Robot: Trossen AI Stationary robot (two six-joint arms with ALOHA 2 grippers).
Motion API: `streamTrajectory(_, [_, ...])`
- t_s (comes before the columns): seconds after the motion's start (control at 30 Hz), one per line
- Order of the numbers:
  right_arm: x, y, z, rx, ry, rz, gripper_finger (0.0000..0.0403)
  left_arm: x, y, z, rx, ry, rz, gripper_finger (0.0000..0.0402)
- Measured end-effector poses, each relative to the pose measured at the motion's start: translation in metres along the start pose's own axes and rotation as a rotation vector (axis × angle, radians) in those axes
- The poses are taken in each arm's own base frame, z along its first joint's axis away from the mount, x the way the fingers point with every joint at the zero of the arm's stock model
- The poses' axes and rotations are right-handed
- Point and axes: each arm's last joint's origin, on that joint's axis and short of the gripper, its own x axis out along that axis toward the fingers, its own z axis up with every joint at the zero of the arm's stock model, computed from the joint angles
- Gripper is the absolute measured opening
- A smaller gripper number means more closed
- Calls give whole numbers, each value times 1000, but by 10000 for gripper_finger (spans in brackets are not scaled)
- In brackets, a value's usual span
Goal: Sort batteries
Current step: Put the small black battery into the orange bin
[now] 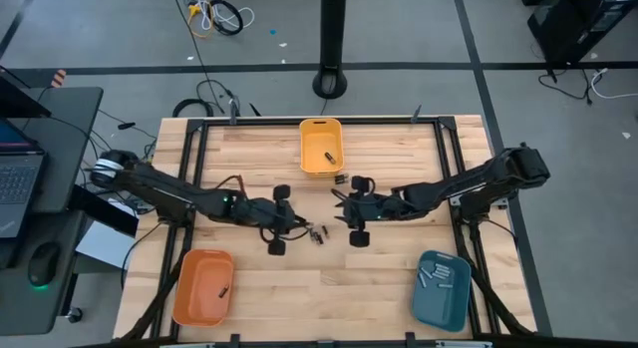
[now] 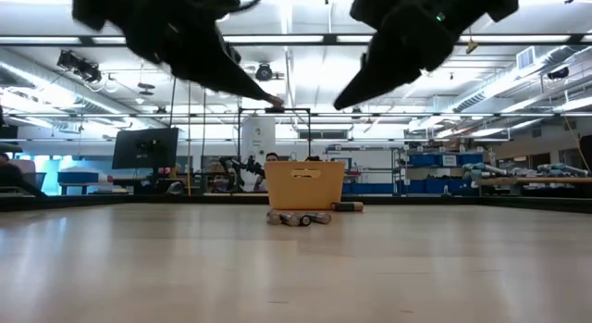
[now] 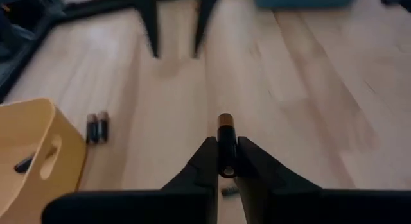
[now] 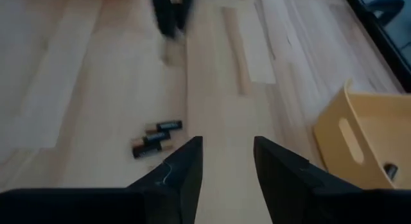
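Pale wood table (image 1: 379, 278) — left fingers (image 3: 247, 161) pinch a battery (image 3: 225, 142), right fingers (image 4: 277, 165) parted, empty.

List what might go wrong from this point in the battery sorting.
1. The left gripper pinches one battery near its end, part of it sticking out past the fingertips; it may tilt or slip out on the way to a bin.
2. The open right gripper hovers beside a tight cluster of batteries; closing there could catch two or scatter them.
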Motion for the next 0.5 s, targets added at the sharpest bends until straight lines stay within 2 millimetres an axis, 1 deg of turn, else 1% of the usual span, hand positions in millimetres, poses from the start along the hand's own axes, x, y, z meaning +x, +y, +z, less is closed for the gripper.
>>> streamTrajectory(0.13, [-2,-1,-14,25,-8,-3,149,-15,-8,26,34,177,-42,38])
streamTrajectory(0.23, [1,-1,-27,29,-12,-2,150,-30,-17,43,1,307,-63,38])
streamTrajectory(0.33, [3,0,-39,34,-30,-1,150,-46,-30,49,-92,440,-85,38])
streamTrajectory(0.5, [5,0,-53,30,-43,0,149,-68,-61,42,-357,620,-150,38])
